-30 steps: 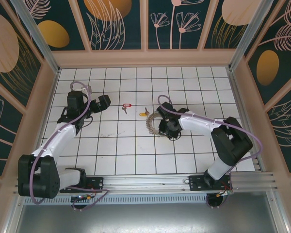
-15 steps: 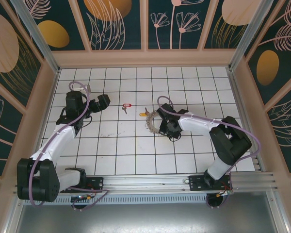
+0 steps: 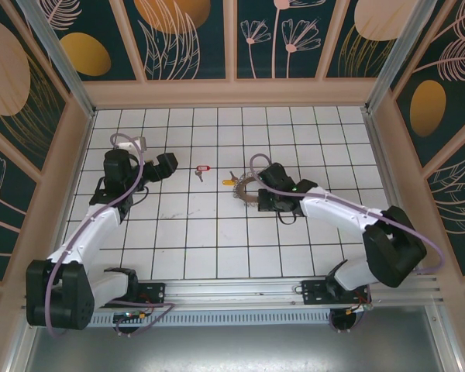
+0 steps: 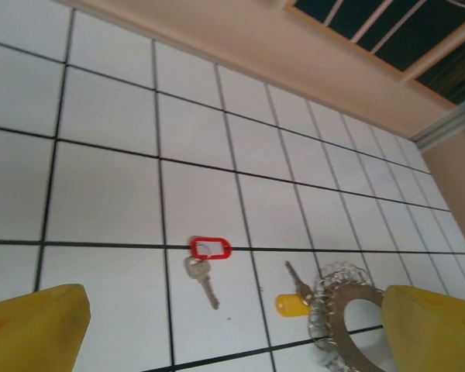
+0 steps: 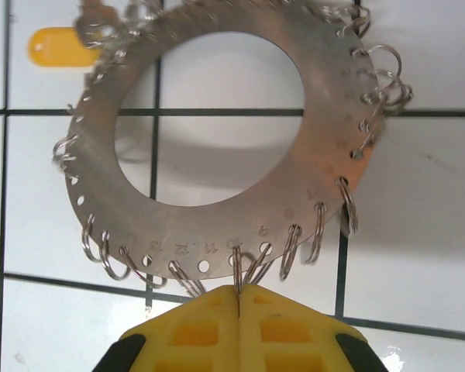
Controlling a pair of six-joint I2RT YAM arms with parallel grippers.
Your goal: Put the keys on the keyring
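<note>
Here the right gripper point(image 5: 239, 291) is clamped tight on the near rim of the keyring point(image 5: 209, 229)

The red-tagged key point(image 4: 201, 273) lies flat, apart from the grey yellow-tagged keyring point(image 5: 217, 223).

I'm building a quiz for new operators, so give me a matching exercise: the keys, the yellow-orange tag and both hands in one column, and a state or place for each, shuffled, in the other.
Column one:
1. keys
2. yellow-orange tag
3. left hand
4. right hand

Column two:
A. shut on the rim of the keyring
B. loose on the tiles, with a red tag attached
C. open
D. beside the keyring, on the side opposite the grip

Pairs: 1-B, 2-D, 3-C, 4-A
</note>
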